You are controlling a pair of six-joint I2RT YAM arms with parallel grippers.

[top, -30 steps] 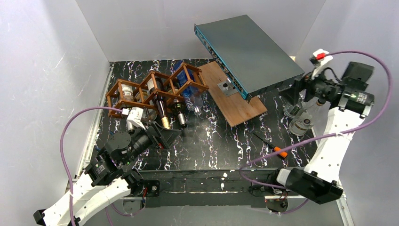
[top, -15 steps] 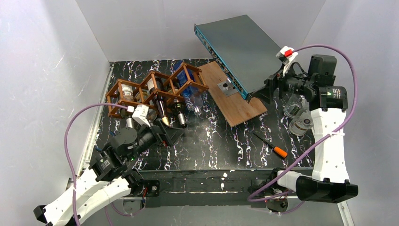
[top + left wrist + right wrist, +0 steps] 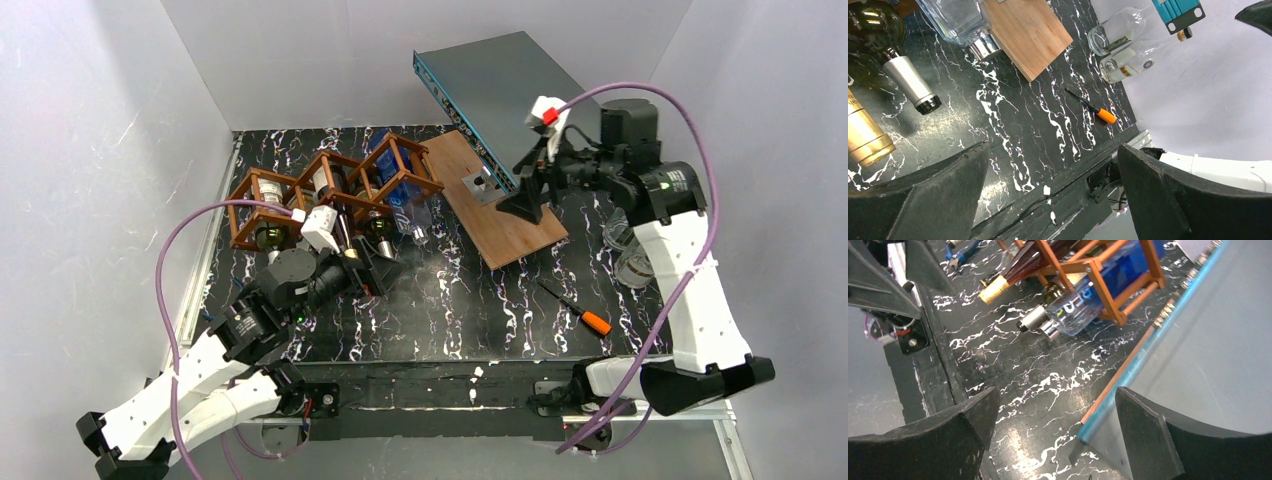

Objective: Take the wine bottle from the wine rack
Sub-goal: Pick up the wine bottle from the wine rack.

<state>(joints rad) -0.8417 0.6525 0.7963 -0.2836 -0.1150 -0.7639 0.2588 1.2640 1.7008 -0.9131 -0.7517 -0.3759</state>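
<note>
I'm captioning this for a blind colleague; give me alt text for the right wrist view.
A reddish-brown wine rack sits on a black marbled table, holding a blue-tinted clear bottle and a gold-foiled wine bottle. The right gripper, jaws open, frames the bottom edge; a teal-edged grey box fills the right.

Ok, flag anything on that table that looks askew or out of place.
The grey teal-edged box sits tilted, its low edge raised above the wooden board. Two clear bottles stand upright by the right wall, off the wine rack.
</note>
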